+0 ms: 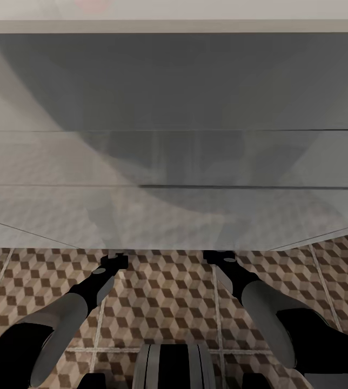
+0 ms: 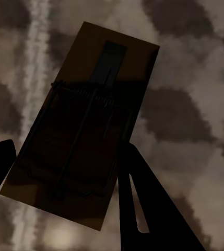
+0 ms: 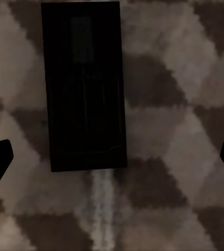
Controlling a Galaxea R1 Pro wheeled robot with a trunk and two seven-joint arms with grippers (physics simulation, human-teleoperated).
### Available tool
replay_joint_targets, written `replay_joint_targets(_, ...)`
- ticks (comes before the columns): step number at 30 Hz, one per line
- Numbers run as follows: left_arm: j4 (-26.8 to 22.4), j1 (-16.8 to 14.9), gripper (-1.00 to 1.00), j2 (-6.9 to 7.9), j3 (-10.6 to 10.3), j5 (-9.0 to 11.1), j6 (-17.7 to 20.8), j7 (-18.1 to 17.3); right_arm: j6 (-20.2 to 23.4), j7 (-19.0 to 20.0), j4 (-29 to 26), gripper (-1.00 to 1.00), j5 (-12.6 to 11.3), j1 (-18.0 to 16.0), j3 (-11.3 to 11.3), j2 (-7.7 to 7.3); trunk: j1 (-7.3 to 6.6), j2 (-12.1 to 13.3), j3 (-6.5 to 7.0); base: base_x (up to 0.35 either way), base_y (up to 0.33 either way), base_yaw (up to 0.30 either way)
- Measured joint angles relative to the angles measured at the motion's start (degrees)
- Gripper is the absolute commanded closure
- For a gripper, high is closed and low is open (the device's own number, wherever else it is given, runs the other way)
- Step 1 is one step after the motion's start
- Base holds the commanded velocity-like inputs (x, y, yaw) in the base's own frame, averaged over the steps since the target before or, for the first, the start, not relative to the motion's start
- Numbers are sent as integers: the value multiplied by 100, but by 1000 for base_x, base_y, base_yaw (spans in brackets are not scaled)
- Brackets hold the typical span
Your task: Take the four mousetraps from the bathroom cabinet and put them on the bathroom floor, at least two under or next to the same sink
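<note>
Below, both arms reach under the sink (image 1: 174, 162), left end effector (image 2: 65, 172) fingers holding a mousetrap (image 2: 85, 120) just above the bathroom floor (image 1: 163, 302), right end effector (image 3: 112, 157) spread wide, empty, second mousetrap (image 3: 83, 86) lying ahead.

2 flat brown mousetraps, one (image 2: 83, 125) held tilted in the left gripper, one (image 3: 84, 86) lying straight on the cube-patterned bathroom floor (image 3: 174, 130).

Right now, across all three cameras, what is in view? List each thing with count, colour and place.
mousetrap under left gripper: one, tan-brown in shadow, between the fingertips, floor behind it.
mousetrap under right gripper: one, very dark, flat on the floor, apart from both fingertips.
bathroom floor: brown, beige and cream cube tiles, pale grout.
sink: one, long white-grey block above both grippers.
left gripper: black, reaching under the sink.
right gripper: black, under the sink, fingertips wide apart.
</note>
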Motion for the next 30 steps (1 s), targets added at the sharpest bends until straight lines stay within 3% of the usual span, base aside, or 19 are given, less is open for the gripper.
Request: replay_joint_targets(30, 87, -2, 100, 27, -4, -29, 169, 1, -8, 37, -8, -100, -51, 0, -38, -41, -1, -1, 0, 0, 0, 0)
